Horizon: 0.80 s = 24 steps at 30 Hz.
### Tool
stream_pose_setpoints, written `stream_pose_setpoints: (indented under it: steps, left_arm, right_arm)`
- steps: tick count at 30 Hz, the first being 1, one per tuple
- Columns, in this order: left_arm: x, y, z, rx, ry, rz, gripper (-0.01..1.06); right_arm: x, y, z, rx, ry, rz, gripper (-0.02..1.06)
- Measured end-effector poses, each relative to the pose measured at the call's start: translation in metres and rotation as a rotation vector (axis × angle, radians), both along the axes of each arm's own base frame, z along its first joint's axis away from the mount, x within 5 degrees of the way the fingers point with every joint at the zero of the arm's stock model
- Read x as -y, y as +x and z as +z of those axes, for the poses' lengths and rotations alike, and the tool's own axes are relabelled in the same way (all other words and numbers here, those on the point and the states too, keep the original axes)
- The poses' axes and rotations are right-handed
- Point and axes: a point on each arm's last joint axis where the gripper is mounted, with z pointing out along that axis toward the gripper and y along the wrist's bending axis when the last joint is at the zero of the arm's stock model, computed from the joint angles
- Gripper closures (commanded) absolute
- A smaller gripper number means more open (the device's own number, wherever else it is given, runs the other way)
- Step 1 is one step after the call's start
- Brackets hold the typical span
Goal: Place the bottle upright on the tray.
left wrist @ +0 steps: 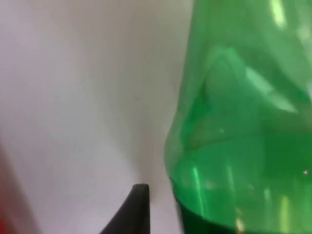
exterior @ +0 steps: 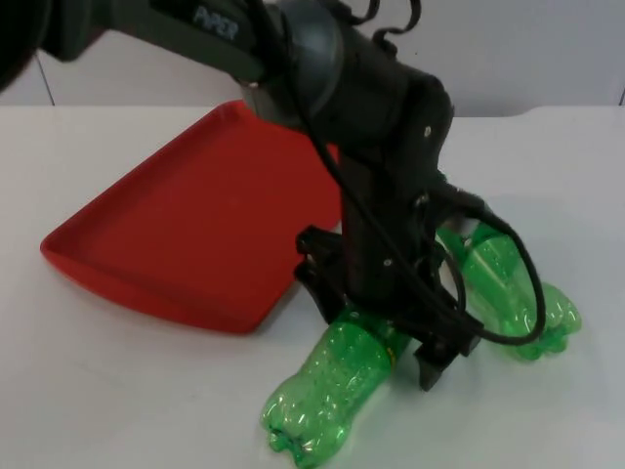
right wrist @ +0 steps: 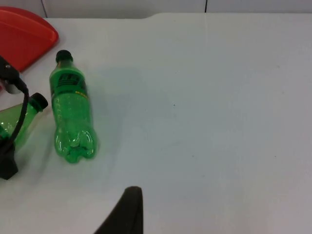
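Observation:
Two green plastic bottles lie on their sides on the white table. The near bottle (exterior: 327, 396) (left wrist: 243, 122) (right wrist: 17, 122) points its base toward the table's front edge. My left gripper (exterior: 381, 332) reaches down over its upper body, open, one finger on each side, and a small gap shows between a fingertip (left wrist: 136, 207) and the bottle's wall. The second bottle (exterior: 513, 293) (right wrist: 72, 114), black-capped, lies just right of it. The red tray (exterior: 195, 225) (right wrist: 24, 34) sits to the left with nothing on it. My right gripper (right wrist: 129, 214) waits over bare table to the right.
The left arm hides the necks of both bottles in the top view. The tray's near right corner (exterior: 249, 318) lies close to the left gripper. Open white table spreads to the right and along the front edge.

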Motion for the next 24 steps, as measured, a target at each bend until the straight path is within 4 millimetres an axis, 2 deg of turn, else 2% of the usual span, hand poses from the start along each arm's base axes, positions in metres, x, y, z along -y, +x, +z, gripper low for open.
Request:
stream_pose_setpoints:
  steps: [24]
  left_arm:
    - [0.010,0.010,-0.006,0.000,0.002,-0.057,0.00]
  right_arm:
    - [0.000,0.000,0.000,0.000,0.000,0.000,-0.01]
